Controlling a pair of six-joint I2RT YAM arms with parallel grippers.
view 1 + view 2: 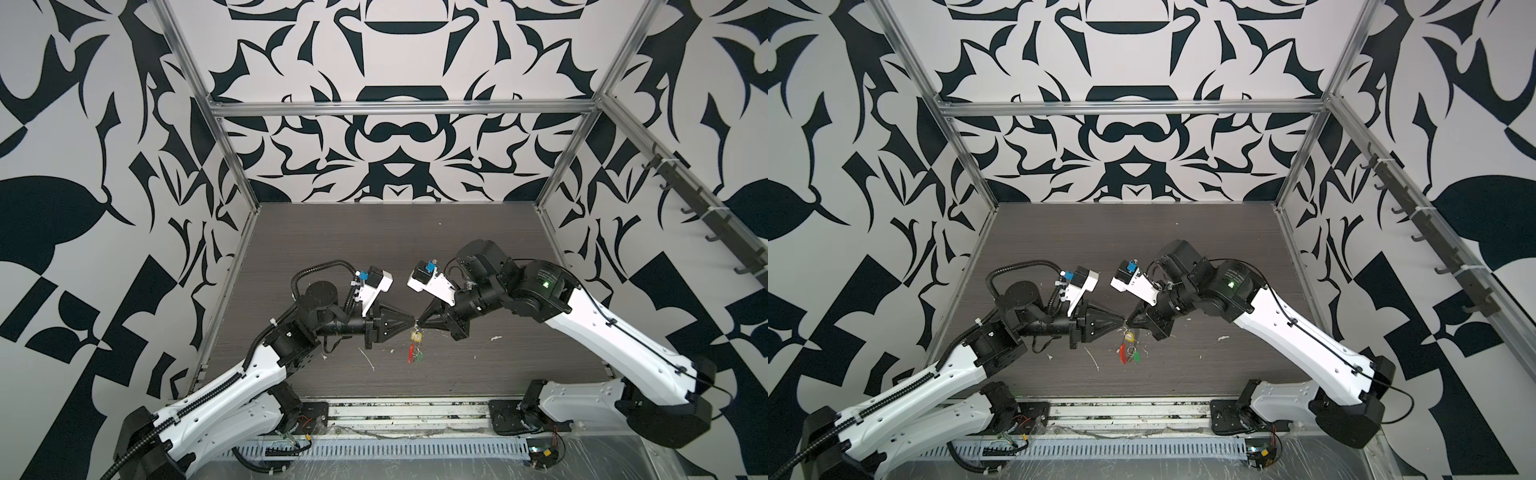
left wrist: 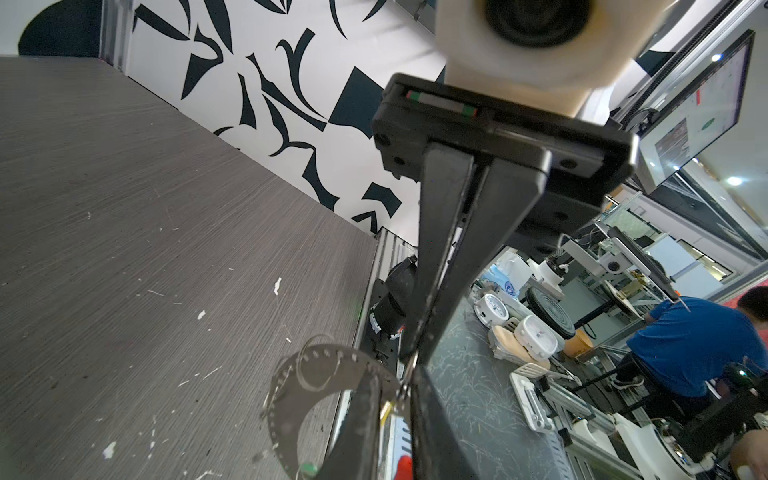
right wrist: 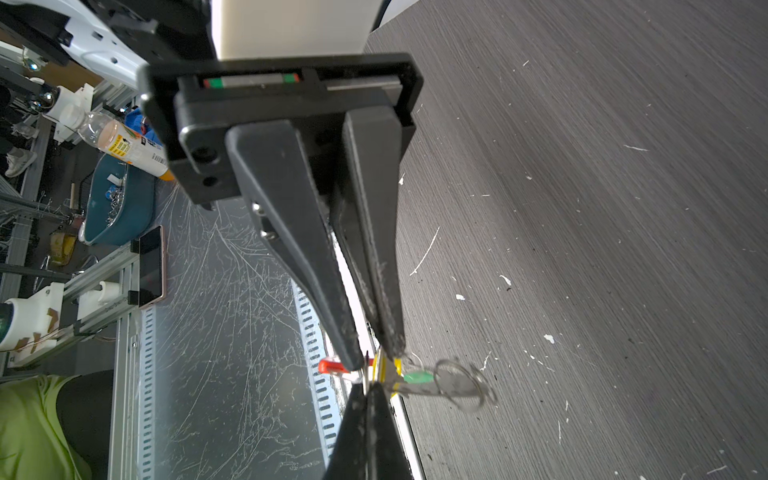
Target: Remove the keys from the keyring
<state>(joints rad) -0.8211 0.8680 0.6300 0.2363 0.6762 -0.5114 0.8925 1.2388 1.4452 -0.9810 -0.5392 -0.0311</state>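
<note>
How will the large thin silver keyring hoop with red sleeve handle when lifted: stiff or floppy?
Probably stiff: the silver keyring hoop holds its curve hanging. Probably light: the right gripper carries it by a tip pinch. The green plastic tag and yellow plastic tag dangle loosely, so expect swinging.

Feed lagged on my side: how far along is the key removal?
Done: nothing yet; green key and yellow key both hang on the keyring. In hand: right end effector pinches it, left end effector is closing on it, tip to tip. To do: freeing both keys.
</note>
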